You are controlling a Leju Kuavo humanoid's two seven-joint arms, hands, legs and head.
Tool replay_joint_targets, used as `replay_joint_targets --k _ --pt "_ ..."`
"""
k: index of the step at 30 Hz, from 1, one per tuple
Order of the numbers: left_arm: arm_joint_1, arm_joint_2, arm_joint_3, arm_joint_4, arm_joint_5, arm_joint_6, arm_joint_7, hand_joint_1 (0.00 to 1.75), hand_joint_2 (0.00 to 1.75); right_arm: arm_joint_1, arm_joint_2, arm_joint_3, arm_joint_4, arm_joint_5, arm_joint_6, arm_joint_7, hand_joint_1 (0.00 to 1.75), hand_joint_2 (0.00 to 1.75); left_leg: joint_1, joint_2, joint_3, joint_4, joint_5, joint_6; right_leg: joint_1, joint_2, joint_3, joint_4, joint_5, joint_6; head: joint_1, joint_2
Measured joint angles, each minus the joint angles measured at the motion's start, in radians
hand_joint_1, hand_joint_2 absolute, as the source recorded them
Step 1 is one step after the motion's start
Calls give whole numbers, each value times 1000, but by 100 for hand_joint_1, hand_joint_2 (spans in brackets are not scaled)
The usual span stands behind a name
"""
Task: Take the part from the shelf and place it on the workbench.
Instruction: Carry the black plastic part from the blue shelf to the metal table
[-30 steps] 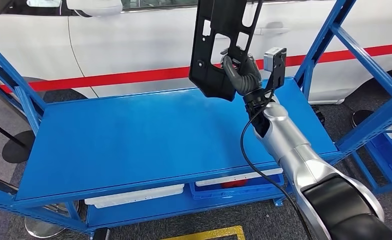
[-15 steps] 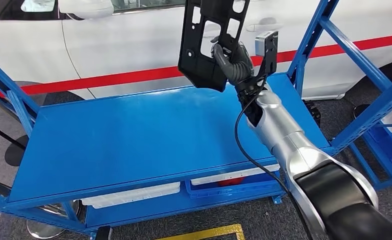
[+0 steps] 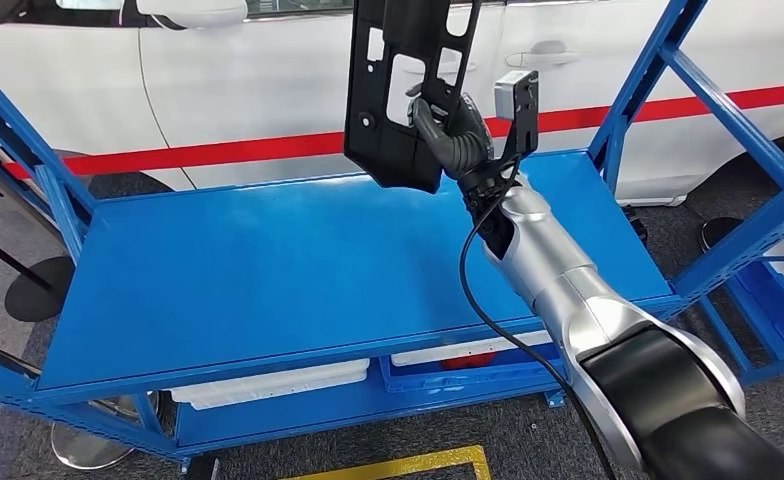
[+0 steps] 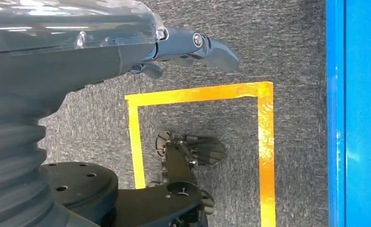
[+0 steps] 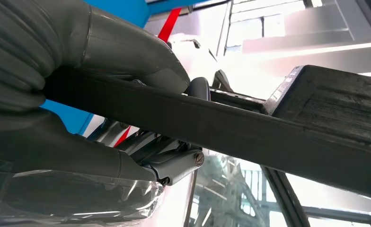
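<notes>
The right hand (image 3: pixel 455 130) has its dark fingers wrapped through a cutout in the black part (image 3: pixel 398 90), gripping it and holding it upright in the air above the back edge of the blue shelf (image 3: pixel 268 270), not touching the deck. In the right wrist view you can see the thumb (image 5: pixel 127 47) on one side of a flat bar of the part (image 5: pixel 250 132) and the fingers (image 5: pixel 174 163) on the other, so it's a proper clamp. The part's top runs out of the head view, and its lower end hangs just above the rear lip of the shelf. On both sides of the arm the shelf deck is bare blue metal, with slanted blue uprights (image 3: pixel 668 60) at the right end and another frame post (image 3: pixel 28 150) at the left. Under the deck sit white trays (image 3: pixel 268 385) and a blue bin (image 3: pixel 478 370). Behind the shelf is a white car (image 3: pixel 218 90) with a red stripe. The left hand (image 4: pixel 193 47) hangs down over grey carpet (image 4: pixel 278 42) with a yellow tape outline (image 4: pixel 264 142), holding nothing, fingers loosely extended, near the blue shelf edge (image 4: pixel 356 113).
</notes>
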Motion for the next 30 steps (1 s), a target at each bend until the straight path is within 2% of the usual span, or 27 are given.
replay_joint_targets --k 2,3,4,6,8,9,12,13,14,15,16,18,19,22,24,26,27,28,30 --pt "1 -1 0 0 0 1 -4 0 175 -4 3 0 1 0 2 0 175 175 -3 -1 -1 3 0 -4 4 0 72 -140 53 -11 0 0" --pt "1 -2 0 0 -1 2 -7 0 175 -6 5 0 1 1 3 1 175 175 -4 -1 -3 4 0 -8 6 0 94 -187 66 -16 0 0" --pt "1 -3 0 0 -1 2 -10 0 175 -7 7 0 1 2 3 1 175 175 -5 -1 -5 4 1 -13 9 0 104 -210 68 -20 0 0" --pt "2 -4 1 0 -1 -2 -16 0 175 -8 10 -1 1 3 0 5 175 175 -7 -1 -6 1 4 -25 10 2 103 -216 71 -28 0 0" --pt "-2 -5 6 0 1 -9 -25 0 175 -10 11 -2 1 4 -4 13 175 175 -7 0 -14 17 -11 -36 5 0 105 -226 80 -40 0 0" --pt "-5 -5 11 0 1 -10 -35 0 175 -11 11 -3 1 4 -4 18 175 175 -6 0 -28 50 -35 -40 1 -1 106 -231 84 -45 0 0" --pt "-16 -6 18 -1 -9 -8 -77 0 175 -6 11 -9 8 6 7 19 175 175 0 2 -105 239 -127 -52 1 -4 104 -232 87 -51 0 0" --pt "-17 -6 20 -2 -11 -8 -90 0 175 -1 10 -10 12 9 13 15 175 175 2 2 -119 277 -136 -55 1 -4 103 -231 87 -51 0 0" --pt "-18 -7 23 -3 -12 -10 -100 0 175 5 10 -11 16 12 20 10 175 175 4 2 -116 278 -126 -58 0 -4 103 -230 87 -51 0 0" --pt "-18 -7 25 -3 -12 -12 -106 0 175 10 9 -11 20 15 25 5 175 175 6 2 -94 238 -100 -59 0 -3 102 -228 87 -50 0 0" --pt "-18 -7 27 -3 -12 -14 -111 0 175 14 9 -11 23 17 28 2 175 175 8 3 -60 171 -66 -59 -1 -3 102 -224 85 -47 0 0" --pt "-19 -8 31 -3 -18 -13 -112 0 175 16 6 -11 27 18 30 -2 175 175 8 2 1 50 -27 -54 2 0 96 -215 82 -37 0 0" --pt "-19 -8 33 -3 -25 -8 -108 0 175 17 5 -11 28 18 29 -3 175 175 8 1 14 19 -22 -50 5 1 92 -210 81 -33 0 0" --pt "-14 -11 34 -3 -53 28 -86 0 175 23 3 -12 30 21 27 -2 175 175 3 -1 12 9 -21 -38 6 2 86 -213 87 -31 0 0" --pt "-9 -10 34 -3 -69 54 -75 0 175 26 2 -13 31 22 26 4 175 175 -4 -2 8 13 -19 -25 1 1 88 -221 95 -16 0 0" --pt "-4 -11 32 -3 -82 72 -66 0 175 27 0 -13 31 20 25 12 175 175 -2 0 6 7 -10 -10 -2 0 86 -222 94 1 0 0" --pt "-3 -12 31 -3 -86 78 -63 0 175 27 -3 -13 31 18 26 16 175 175 1 1 6 3 -4 -4 -2 0 80 -206 77 4 0 0" --pt "-1 -12 30 -3 -89 83 -61 0 175 27 -6 -13 31 16 27 18 175 175 3 3 4 -1 1 2 -3 0 66 -170 47 6 0 0" --pt "1 -12 29 -3 -93 90 -57 0 175 29 -10 -13 33 13 31 19 175 175 2 4 -5 -2 9 8 -3 -1 18 -41 -33 9 0 0"
